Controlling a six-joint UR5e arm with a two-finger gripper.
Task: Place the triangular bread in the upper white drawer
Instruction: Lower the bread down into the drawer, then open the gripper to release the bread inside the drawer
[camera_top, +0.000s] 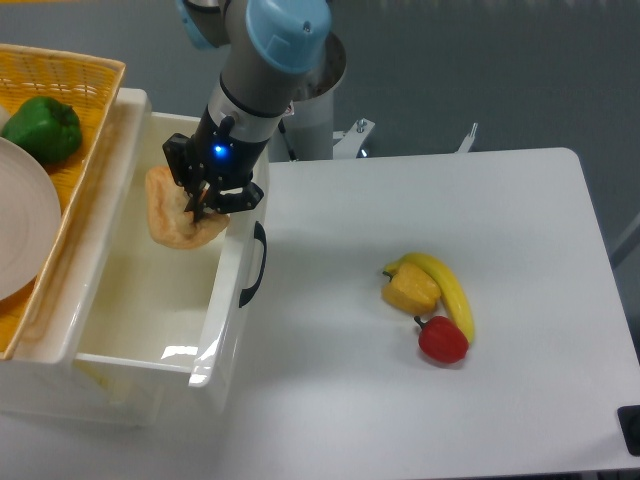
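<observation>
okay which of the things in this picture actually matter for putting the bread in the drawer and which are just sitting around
Part of the job:
triangular bread, held in the gripper over the drawer
upper white drawer, open

Just lying about:
banana
yellow pepper
red pepper
green pepper in the yellow basket
white plate

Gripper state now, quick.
Gripper: closed on the triangular bread, held over the upper white drawer.

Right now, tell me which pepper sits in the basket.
The green pepper: it lies in the yellow basket at upper left. The yellow pepper and red pepper lie on the table by the banana.
</observation>
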